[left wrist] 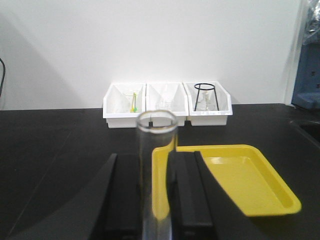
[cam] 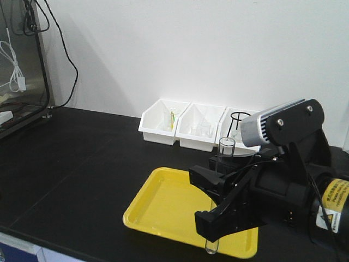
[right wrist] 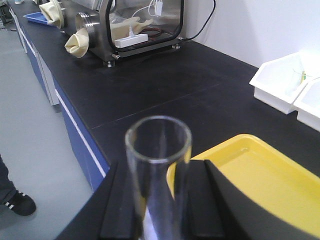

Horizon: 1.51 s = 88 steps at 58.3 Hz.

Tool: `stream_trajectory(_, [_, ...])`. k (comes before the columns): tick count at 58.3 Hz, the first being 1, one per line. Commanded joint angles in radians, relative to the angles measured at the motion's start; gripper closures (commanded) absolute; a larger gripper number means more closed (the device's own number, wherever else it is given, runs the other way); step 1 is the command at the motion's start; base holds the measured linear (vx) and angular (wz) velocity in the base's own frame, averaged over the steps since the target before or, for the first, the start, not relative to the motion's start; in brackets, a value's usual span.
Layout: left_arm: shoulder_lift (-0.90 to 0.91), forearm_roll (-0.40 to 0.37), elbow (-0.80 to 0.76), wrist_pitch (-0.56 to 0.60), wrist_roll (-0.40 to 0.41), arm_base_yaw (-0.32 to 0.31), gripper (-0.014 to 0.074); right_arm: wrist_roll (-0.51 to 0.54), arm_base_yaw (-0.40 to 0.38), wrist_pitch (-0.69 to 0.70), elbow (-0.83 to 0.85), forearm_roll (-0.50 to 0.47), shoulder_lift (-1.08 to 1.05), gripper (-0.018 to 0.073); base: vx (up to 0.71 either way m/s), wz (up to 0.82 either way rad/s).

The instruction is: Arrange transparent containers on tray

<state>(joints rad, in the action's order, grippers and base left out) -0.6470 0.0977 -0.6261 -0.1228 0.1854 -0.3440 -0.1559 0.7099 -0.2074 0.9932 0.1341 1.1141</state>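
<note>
A white wall (cam: 191,43) stands behind a long black table (cam: 82,164). Three white bins (cam: 199,131) sit by the wall. The yellow tray (cam: 163,202) lies near the front edge, with lots of bare table to its left. The right hand (cam: 210,197) grips a test tube (cam: 226,150) upright over the tray's front edge. The left hand (left wrist: 152,200) grips another test tube (left wrist: 156,150) upright too.

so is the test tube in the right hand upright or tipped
Upright: the clear glass test tube stands vertical in the right hand, open rim up, bottom at the near rim of the bright yellow plastic tray.
</note>
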Motion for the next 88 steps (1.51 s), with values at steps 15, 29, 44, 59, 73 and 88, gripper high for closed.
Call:
stream_trajectory(15, [0.005, -0.002, -0.039, 0.084, 0.002, -0.004, 0.0548, 0.011, -0.001, 0.076, 0.037, 0.005, -0.021, 0.055, 0.27, -0.08])
stream_trajectory(29, [0.005, -0.002, -0.039, 0.084, 0.002, -0.004, 0.0548, 0.011, -0.001, 0.076, 0.037, 0.005, -0.021, 0.055, 0.27, -0.34])
stream_trajectory(44, [0.005, -0.002, -0.039, 0.084, 0.002, -0.004, 0.0548, 0.011, -0.001, 0.076, 0.037, 0.005, -0.021, 0.055, 0.23, -0.41])
stream_trajectory(59, [0.005, -0.002, -0.039, 0.084, 0.002, -0.004, 0.0548, 0.011, -0.001, 0.076, 0.037, 0.005, -0.021, 0.055, 0.18, -0.28])
stream_trajectory(73, [0.005, -0.002, -0.039, 0.084, 0.002, -0.004, 0.0548, 0.011, -0.001, 0.076, 0.037, 0.005, -0.021, 0.055, 0.09, -0.11])
stream_trajectory(88, [0.005, -0.002, -0.039, 0.084, 0.002, -0.004, 0.0548, 0.01, -0.001, 0.076, 0.037, 0.005, -0.021, 0.055, 0.01, -0.02])
